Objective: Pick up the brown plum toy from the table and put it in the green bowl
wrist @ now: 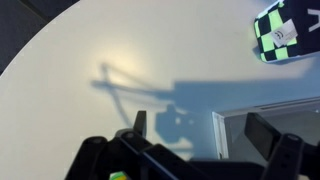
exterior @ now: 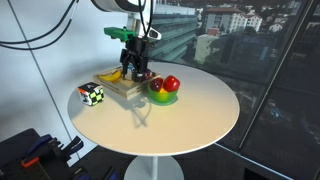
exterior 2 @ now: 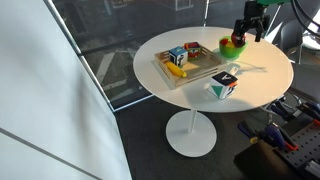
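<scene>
In an exterior view the gripper (exterior: pixel 136 66) hangs over the flat wooden tray (exterior: pixel 125 90), just left of the bright lime-green round bowl (exterior: pixel 163 99) on the round off-white tabletop (exterior: pixel 195 120). In the wrist view its jaws are spread with tabletop and a corner of the tray between them. A bright red fruit toy (exterior: pixel 172 84) sits in the bowl. The dark brown plum toy is in the bowl too.

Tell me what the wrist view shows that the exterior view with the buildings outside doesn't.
Only the wrist view: a close look at the fingers of the gripper, standing apart. Only the exterior view: the banana, the red fruit toy in the green bowl, and the pedestal. Both: the table, the checkered cube and part of the tray.
</scene>
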You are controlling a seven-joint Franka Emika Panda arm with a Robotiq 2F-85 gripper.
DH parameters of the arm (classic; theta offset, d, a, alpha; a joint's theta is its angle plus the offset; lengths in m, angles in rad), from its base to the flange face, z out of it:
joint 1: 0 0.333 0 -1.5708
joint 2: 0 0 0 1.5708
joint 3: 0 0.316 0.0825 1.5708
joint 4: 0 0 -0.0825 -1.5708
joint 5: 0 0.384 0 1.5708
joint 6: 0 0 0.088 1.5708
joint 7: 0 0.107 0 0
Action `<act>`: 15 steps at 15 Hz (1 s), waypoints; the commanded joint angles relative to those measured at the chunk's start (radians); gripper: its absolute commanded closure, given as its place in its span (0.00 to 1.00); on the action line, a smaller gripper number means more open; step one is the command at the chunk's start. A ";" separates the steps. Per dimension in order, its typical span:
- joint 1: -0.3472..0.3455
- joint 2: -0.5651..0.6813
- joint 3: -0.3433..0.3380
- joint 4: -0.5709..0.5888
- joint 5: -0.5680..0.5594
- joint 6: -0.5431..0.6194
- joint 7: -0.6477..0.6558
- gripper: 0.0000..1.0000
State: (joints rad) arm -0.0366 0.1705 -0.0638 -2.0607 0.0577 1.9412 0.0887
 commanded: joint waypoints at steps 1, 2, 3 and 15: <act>0.013 -0.057 0.018 -0.036 -0.041 -0.076 -0.020 0.00; 0.017 -0.069 0.024 -0.048 -0.046 -0.085 -0.034 0.00; 0.020 -0.083 0.028 -0.059 -0.051 -0.089 -0.050 0.00; 0.026 -0.329 0.049 -0.267 -0.062 0.069 -0.097 0.00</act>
State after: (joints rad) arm -0.0099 -0.0864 -0.0171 -2.2647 -0.0006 1.9659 -0.0030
